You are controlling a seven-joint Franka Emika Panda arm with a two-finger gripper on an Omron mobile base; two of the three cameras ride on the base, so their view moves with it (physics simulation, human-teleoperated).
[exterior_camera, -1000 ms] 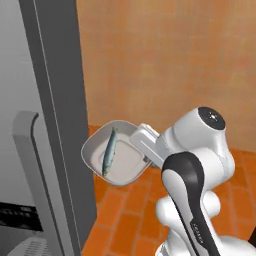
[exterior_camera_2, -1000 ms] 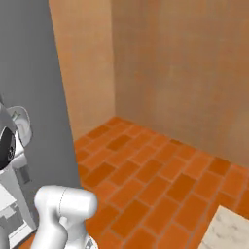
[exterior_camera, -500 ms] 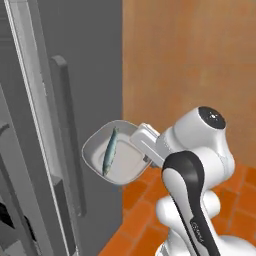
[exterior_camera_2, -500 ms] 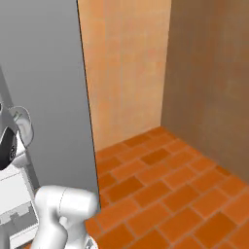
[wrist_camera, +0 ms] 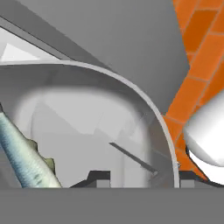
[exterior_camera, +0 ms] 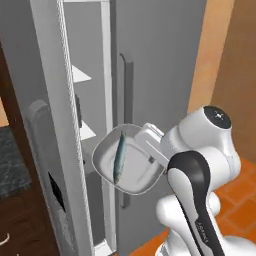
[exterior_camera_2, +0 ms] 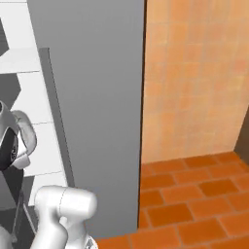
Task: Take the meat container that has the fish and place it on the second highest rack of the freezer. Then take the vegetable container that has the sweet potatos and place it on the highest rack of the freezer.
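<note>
I face the open freezer (exterior_camera: 85,125), its shelves (exterior_camera: 80,76) showing in the gap. My gripper (exterior_camera: 150,145) is clamped on the rim of the clear container (exterior_camera: 127,160), carried just outside, fish (exterior_camera: 119,156) inside. Neither container is racked yet; the sweet potatoes come after.

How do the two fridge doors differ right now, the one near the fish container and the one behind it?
The near door is swung open, seen edge-on; the far door is closed, facing the camera. The far door shows a vertical bar handle; the near door's face is turned away. Both are grey. The container sits between them.
</note>
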